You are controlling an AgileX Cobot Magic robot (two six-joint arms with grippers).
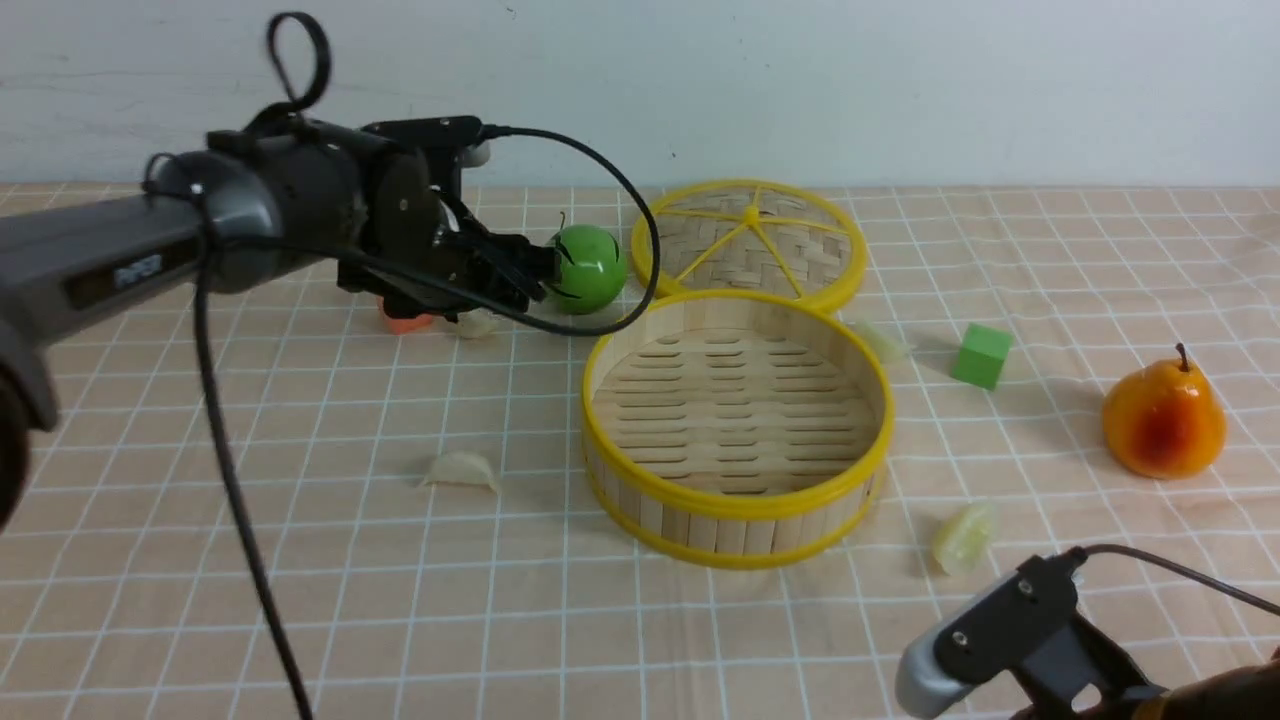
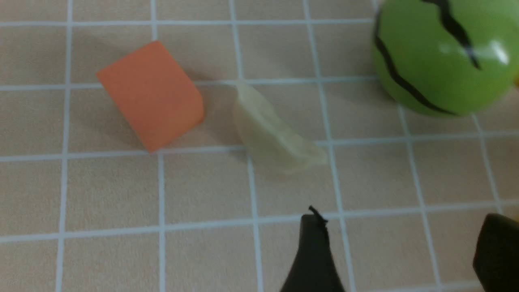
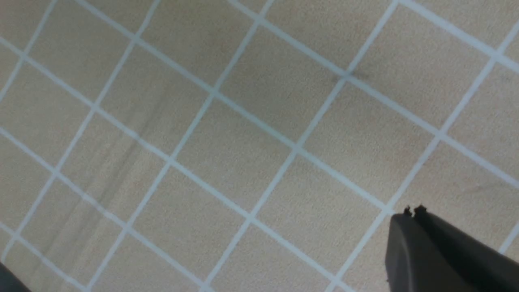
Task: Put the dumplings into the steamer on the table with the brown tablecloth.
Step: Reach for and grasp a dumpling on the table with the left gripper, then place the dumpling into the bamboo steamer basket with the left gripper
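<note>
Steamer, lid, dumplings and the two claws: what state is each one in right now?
Steamer: uncovered, empty.
Lid: off, lying on the cloth behind it.
Dumplings: four on the cloth, none inside.
Left gripper: open, empty.
Right gripper: shut, empty.

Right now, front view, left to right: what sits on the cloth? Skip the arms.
orange cube → green striped ball → steamer → green cube → pear. Left out: the lid, which overlaps the steamer, and the dumplings, which overlap other items sideways.
</note>
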